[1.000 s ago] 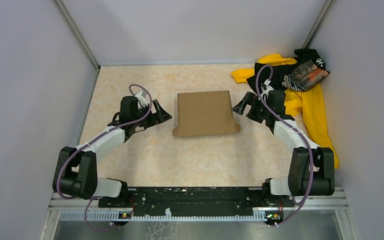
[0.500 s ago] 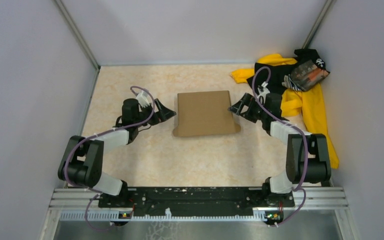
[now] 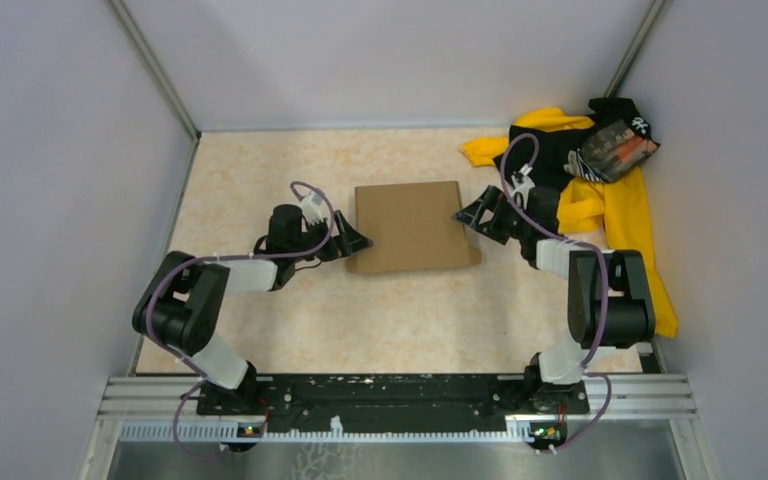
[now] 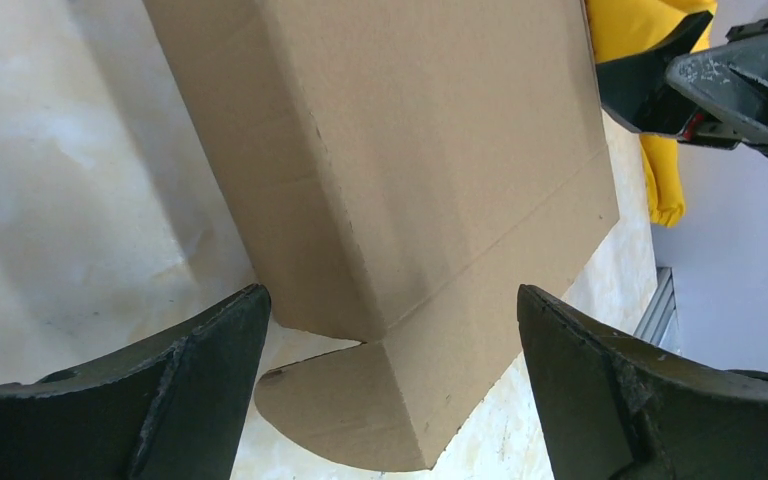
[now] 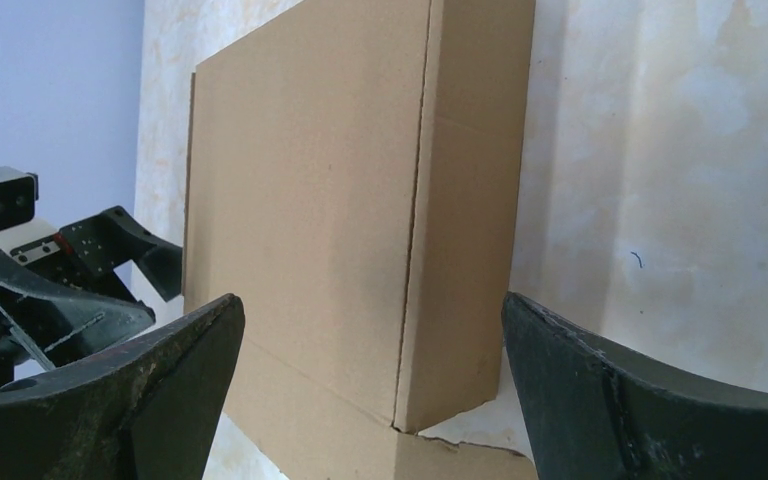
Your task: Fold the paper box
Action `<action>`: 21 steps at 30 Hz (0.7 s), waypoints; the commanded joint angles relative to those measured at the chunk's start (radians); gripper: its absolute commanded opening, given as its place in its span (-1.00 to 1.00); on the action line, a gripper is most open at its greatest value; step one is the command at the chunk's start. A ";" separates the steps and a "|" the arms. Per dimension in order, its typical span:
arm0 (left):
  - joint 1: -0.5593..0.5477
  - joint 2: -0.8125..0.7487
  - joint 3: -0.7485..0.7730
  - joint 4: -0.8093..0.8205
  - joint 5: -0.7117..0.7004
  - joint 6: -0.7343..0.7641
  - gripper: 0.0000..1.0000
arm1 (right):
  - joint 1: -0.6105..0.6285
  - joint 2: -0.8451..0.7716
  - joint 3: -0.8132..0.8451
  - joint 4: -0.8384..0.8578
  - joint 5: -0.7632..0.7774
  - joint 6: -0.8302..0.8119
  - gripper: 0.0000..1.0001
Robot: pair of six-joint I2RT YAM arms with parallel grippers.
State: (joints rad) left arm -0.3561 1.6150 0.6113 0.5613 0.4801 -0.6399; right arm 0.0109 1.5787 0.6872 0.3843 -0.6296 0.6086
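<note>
Although the paper box (image 3: 408, 225) already reads as a shallow closed carton, the job looks to me nearly done rather than finished. It sits at the middle of the worktop (image 3: 260, 170) in the overhead view, its broad top panel flat and facing up. Both wrist views show its side walls (image 5: 465, 200) standing upright under that panel. What seems left is the strip along its lower edge in the frame. That strip flares wider than the body and ends in a rounded tab (image 4: 330, 400) lying out on the worktop at the corner, so I judge it not yet tucked in.

The box's slightly longer side appears to run left to right across the frame, though it is close to square. The untucked strip faces the bottom of the frame, towards the arm bases.

Just beside the box's lower left corner, the left gripper (image 3: 355, 241) has its fingers (image 4: 190, 390) spread wide and holds nothing. Near the box's right edge, towards its upper corner, the right gripper (image 3: 468, 216) is likewise spread and empty. Whether either touches the cardboard I cannot tell. A yellow-and-black clothing pile (image 3: 610, 210) lies at the upper right, apart from the box.
</note>
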 commanded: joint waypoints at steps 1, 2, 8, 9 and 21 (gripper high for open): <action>-0.019 0.020 0.031 0.037 -0.018 0.009 0.97 | 0.003 0.032 0.002 0.108 -0.051 0.025 0.97; -0.022 0.023 0.031 0.036 -0.022 0.010 0.97 | 0.003 0.038 -0.003 0.122 -0.056 0.031 0.97; -0.024 0.043 0.034 0.041 -0.025 0.014 0.97 | 0.021 0.057 -0.023 0.161 -0.073 0.046 0.97; -0.025 0.045 0.036 0.041 -0.023 0.014 0.97 | 0.026 0.058 -0.024 0.165 -0.072 0.046 0.97; -0.042 0.030 0.057 0.047 -0.004 0.011 0.97 | 0.059 0.042 -0.031 0.147 -0.075 0.043 0.97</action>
State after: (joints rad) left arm -0.3817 1.6516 0.6312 0.5690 0.4606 -0.6365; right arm 0.0628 1.6394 0.6674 0.4870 -0.6834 0.6571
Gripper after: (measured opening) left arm 0.987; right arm 0.985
